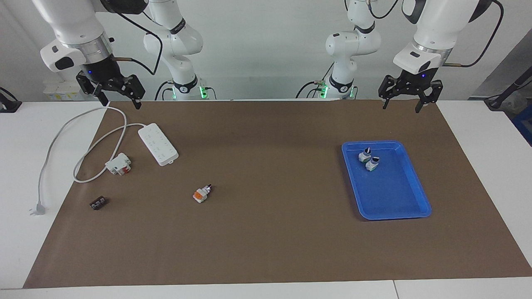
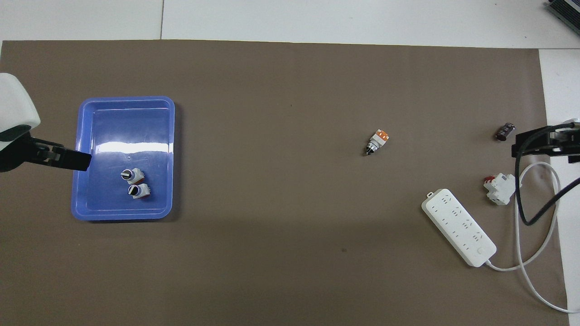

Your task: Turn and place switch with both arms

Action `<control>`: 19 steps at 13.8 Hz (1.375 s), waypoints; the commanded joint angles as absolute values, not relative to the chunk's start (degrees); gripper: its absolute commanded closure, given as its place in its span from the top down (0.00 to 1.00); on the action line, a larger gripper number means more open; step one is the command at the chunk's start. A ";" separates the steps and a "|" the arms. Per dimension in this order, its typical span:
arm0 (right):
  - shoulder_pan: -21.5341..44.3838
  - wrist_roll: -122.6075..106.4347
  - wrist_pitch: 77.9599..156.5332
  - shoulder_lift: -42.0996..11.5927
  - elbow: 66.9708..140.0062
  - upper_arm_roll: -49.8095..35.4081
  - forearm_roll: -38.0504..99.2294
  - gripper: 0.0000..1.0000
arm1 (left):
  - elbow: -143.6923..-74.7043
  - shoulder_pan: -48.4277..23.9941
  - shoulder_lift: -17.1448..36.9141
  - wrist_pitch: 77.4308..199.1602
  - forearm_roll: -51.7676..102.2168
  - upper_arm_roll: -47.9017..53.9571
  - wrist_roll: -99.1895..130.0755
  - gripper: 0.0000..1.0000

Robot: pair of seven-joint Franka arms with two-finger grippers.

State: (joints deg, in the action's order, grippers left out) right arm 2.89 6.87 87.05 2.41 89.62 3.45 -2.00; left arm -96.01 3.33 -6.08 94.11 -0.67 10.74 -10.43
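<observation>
- Switch: lies on its side on the brown mat, toward the right arm's end of the table, apart from everything else. The overhead view shows its black knob pointing toward the robots.
- Blue tray: toward the left arm's end; two similar switches stand in it, side by side, at the end nearer the robots.
- Left gripper: raised high by the tray's outer long side, fingers spread wide, holding nothing. The facing view shows both fingers; the overhead view shows only one dark finger reaching over the tray's rim.
- Right gripper: raised over the power strip's cable, fingers spread, empty. In the overhead view it is cut off at the frame edge.
- Power strip, white-and-red block and small dark part: at the right arm's end.
</observation>
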 commanded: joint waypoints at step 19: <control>2.72 6.59 87.98 3.43 90.88 3.43 -1.85 1.00 | -83.06 -7.12 -0.35 80.60 0.18 -1.23 -6.68 1.00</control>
